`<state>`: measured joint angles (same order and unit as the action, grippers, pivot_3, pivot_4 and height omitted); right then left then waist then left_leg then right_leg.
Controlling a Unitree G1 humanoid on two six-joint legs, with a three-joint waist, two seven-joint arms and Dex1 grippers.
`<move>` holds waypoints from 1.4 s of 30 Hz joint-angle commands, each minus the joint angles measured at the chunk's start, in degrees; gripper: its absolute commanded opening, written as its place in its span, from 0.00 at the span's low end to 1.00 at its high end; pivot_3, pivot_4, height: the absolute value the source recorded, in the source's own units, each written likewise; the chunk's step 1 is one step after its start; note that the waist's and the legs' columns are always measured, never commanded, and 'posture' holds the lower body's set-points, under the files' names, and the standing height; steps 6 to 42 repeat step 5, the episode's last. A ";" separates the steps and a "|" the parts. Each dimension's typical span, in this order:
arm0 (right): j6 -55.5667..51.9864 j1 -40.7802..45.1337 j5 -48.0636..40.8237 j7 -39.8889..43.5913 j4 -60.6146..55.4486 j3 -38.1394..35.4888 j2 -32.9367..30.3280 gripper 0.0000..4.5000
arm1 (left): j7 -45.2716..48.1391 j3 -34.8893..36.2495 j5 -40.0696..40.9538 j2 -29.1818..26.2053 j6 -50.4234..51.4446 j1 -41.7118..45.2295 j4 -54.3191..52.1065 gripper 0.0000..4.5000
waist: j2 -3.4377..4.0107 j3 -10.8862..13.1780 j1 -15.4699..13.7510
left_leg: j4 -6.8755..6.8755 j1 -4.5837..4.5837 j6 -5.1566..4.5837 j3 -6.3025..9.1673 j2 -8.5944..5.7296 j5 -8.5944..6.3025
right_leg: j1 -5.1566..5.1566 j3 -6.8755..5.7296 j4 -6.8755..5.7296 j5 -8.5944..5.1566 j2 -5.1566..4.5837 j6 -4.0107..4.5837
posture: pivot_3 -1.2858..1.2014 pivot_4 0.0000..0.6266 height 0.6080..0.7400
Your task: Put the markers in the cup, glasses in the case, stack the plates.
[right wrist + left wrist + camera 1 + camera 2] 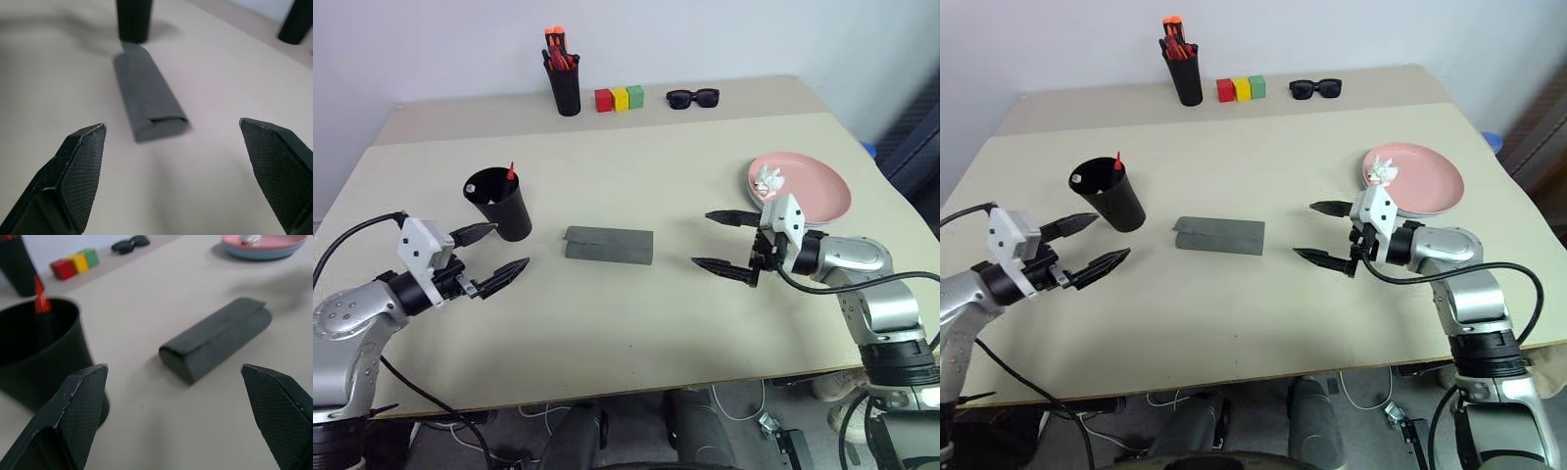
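The black cup (499,206) stands at the left of the table, with a red marker (511,172) poking out of it and a small pale end (470,186) showing inside its rim. In the middle lies the grey case (609,245), closed. The glasses are at the far edge. On the right, the pink plate (813,191) rests on the light blue plate (264,254) and has a small white object (766,178) on it. My left gripper (507,247) is open just in front of the cup. My right gripper (702,239) is open to the right of the case, holding nothing.
Along the far edge stand a black pen pot (565,88) with red-orange pens, three coloured blocks (619,98) and black sunglasses (692,97). The table's (607,333) front edge runs just below both arms.
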<state>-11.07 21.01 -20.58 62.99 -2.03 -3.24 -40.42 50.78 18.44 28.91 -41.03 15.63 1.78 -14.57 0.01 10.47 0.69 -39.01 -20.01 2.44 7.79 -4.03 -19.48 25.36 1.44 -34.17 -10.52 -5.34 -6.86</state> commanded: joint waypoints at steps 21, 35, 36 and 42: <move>1.12 -1.54 -0.51 -1.71 -3.67 -1.74 -0.73 1.00 | 0.04 -2.59 -1.40 1.65 -2.99 1.71 0.43 1.00 | 0.00 0.00 0.15 | 0.00 0.00 0.00 0.00 0.01 0.00 | 0.01 0.01 0.00 0.00 0.00 0.00 | 0.52 0.24 1.00; 1.12 -1.54 -0.51 -1.71 -3.67 -1.74 -0.73 1.00 | 0.04 -2.59 -1.40 1.65 -2.99 1.71 0.43 1.00 | 0.00 0.00 0.15 | 0.00 0.00 0.00 0.00 0.01 0.00 | 0.01 0.01 0.00 0.00 0.00 0.00 | 0.52 0.24 1.00; 1.12 -1.54 -0.51 -1.71 -3.67 -1.74 -0.73 1.00 | 0.04 -2.59 -1.40 1.65 -2.99 1.71 0.43 1.00 | 0.00 0.00 0.15 | 0.00 0.00 0.00 0.00 0.01 0.00 | 0.01 0.01 0.00 0.00 0.00 0.00 | 0.52 0.24 1.00; 1.12 -1.54 -0.51 -1.71 -3.67 -1.74 -0.73 1.00 | 0.04 -2.59 -1.40 1.65 -2.99 1.71 0.43 1.00 | 0.00 0.00 0.15 | 0.00 0.00 0.00 0.00 0.01 0.00 | 0.01 0.01 0.00 0.00 0.00 0.00 | 0.52 0.24 1.00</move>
